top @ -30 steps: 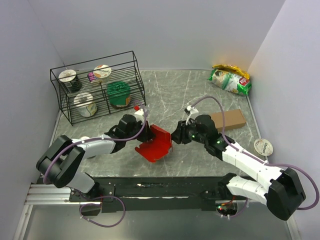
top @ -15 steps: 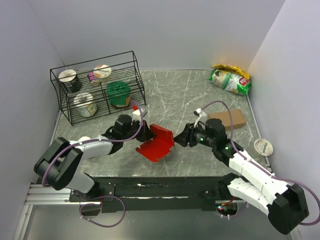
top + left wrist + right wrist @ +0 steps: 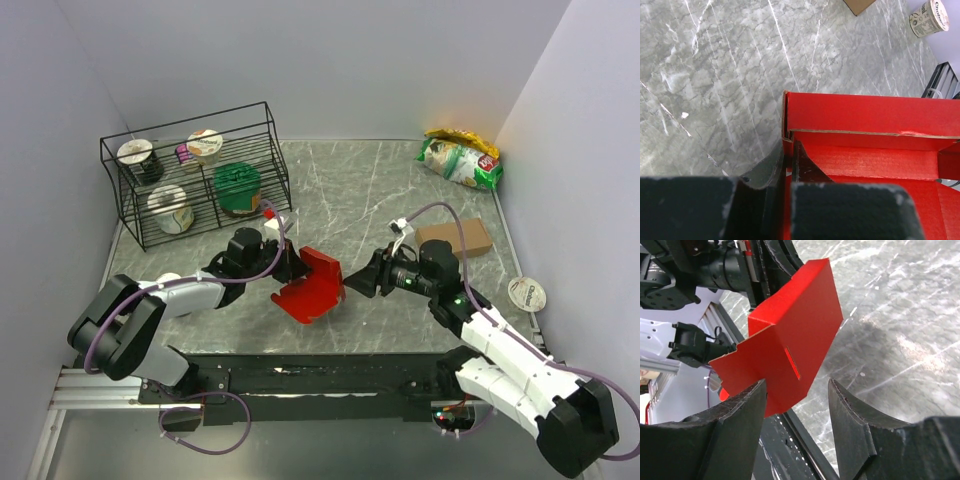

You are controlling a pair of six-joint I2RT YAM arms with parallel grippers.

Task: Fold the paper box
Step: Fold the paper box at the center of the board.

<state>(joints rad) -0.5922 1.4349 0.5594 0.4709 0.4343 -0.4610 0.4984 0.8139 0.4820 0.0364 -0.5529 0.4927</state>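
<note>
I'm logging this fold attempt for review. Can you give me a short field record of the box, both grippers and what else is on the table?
paper box: red, partly folded, flaps raised
left gripper: shut on one box wall, a finger on each side
right gripper: open, facing the box's right side
surroundings: wire rack holding cups; brown cardboard box; snack bag
</note>
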